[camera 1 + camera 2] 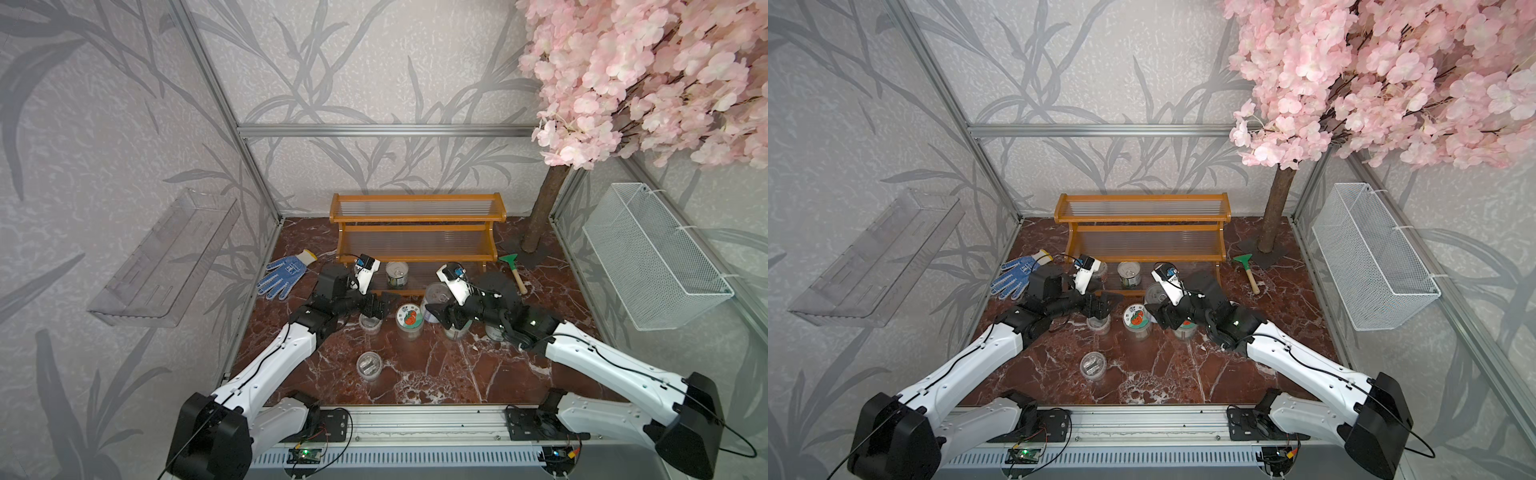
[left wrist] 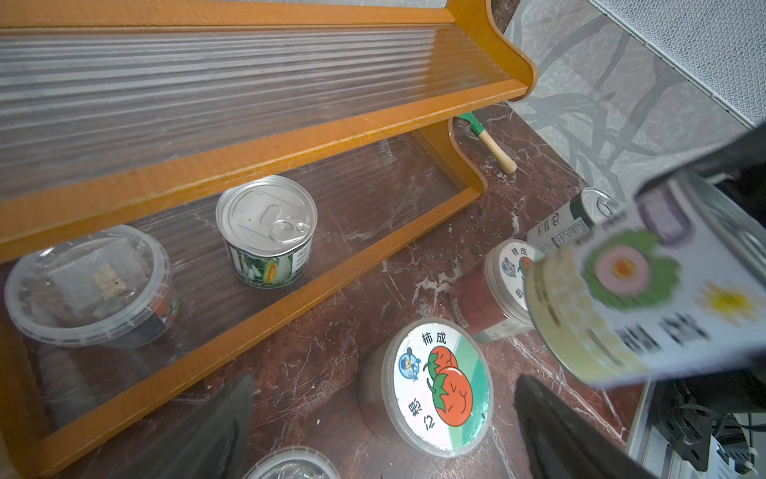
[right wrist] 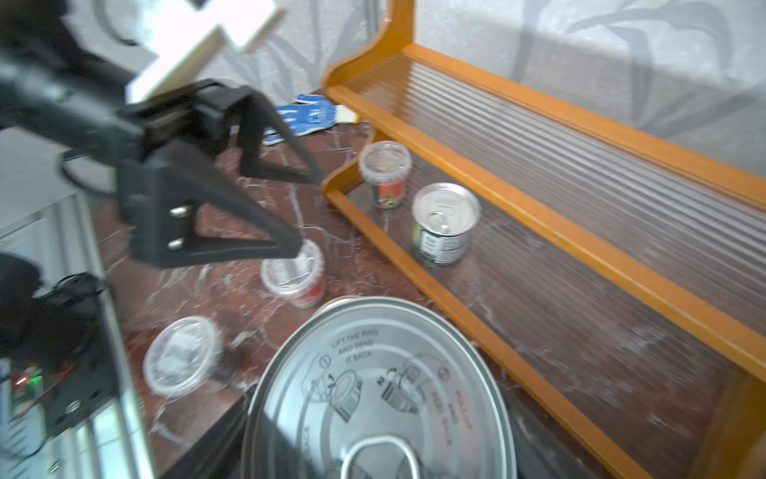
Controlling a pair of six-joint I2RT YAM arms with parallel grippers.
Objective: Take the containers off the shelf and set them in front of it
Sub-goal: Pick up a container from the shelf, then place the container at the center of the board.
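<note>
My right fingers [image 1: 446, 316] are closed around a wide tin [image 2: 646, 290], and it hangs tipped to one side near the middle of a top view, right over the crowd of things in front of the shelf [image 1: 415, 227]. My left fingers [image 1: 380, 305] are wide open and hold nothing, just above a clear cup [image 1: 370, 323]. I think the tin could slip because it leans so much. It could also bump the tomato jar [image 1: 409, 318] just beside it when I put it down, and that jar might fall over. My two arms are very close, so they could hit each other. The open fingers could knock the clear cup too. A short tin [image 2: 265, 228] and a lidded cup [image 2: 87, 286] sit on the lowest step of the shelf. The worktop [image 1: 457, 374] is shiny red-brown stone with white lines, so things may slide on it. The walls are grey with leaf shapes. A pink blossom tree [image 1: 644, 75] fills the upper right, a white wire basket [image 1: 656, 257] hangs at the right, and a blue glove [image 1: 284, 272] lies left of the shelf
</note>
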